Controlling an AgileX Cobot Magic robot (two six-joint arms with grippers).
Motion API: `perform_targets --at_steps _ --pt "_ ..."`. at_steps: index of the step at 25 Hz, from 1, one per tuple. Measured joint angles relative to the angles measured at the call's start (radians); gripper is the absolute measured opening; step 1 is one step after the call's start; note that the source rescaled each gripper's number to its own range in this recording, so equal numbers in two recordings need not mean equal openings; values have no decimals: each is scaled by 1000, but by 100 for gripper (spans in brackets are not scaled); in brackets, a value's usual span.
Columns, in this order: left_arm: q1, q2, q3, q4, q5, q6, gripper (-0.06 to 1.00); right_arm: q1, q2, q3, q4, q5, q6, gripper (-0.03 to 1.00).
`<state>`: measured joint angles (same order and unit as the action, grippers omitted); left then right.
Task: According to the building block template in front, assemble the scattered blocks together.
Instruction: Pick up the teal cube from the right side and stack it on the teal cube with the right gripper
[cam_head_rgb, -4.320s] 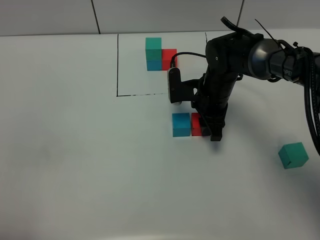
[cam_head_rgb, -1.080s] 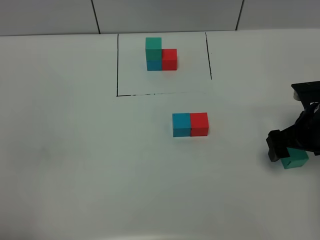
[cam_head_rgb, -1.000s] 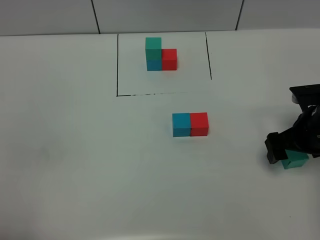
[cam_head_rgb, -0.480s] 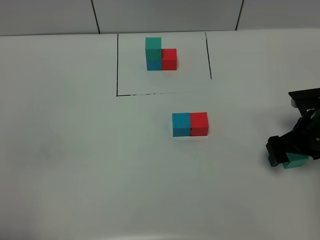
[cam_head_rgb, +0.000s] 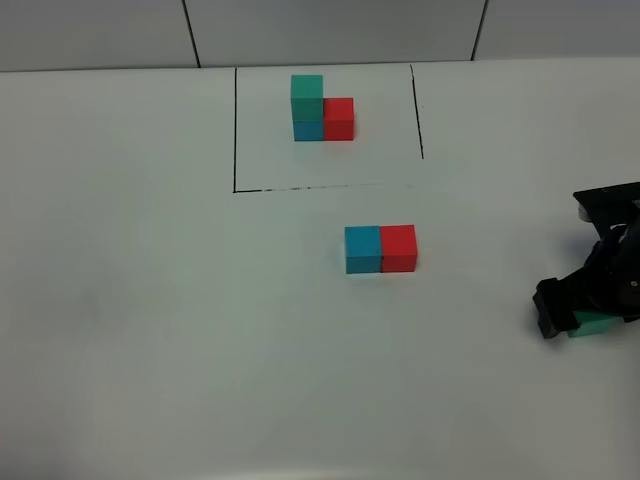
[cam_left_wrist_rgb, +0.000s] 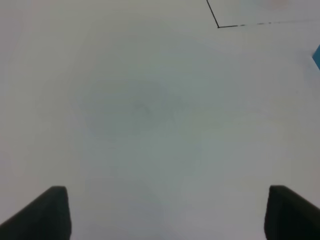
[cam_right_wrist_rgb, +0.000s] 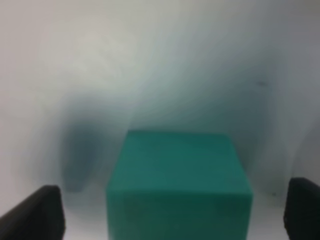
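We log the black-line-framed green, blue and red cube cluster at the back. The matte blue cube touches the matte red cube. The teal-green matte cube lies well apart, rightward.

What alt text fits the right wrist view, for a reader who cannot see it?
A teal-green cube sits close up between the two dark fingertips of the open right gripper, with a gap on each side. It rests on a plain white table, and the picture is blurred.
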<state>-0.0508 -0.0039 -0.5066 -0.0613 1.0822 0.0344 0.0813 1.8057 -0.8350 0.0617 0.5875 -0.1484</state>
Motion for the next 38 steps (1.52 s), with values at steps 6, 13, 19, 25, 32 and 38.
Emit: perform_targets --at_steps 6,13,19,25,32,38 --pt "0 0 0 0 0 0 77 0 0 0 -2 12 0 35" --pt "0 0 0 0 0 0 77 8 0 -46 -54 120 -44 1" --pt "0 0 0 0 0 0 77 165 -53 -225 -212 342 -304 1" --pt "0 0 0 0 0 1 77 311 -31 -487 -221 493 -556 1" --pt "0 0 0 0 0 1 77 443 81 -702 -221 577 -577 1" --pt "0 0 0 0 0 0 77 542 186 -834 -181 623 -618 1"
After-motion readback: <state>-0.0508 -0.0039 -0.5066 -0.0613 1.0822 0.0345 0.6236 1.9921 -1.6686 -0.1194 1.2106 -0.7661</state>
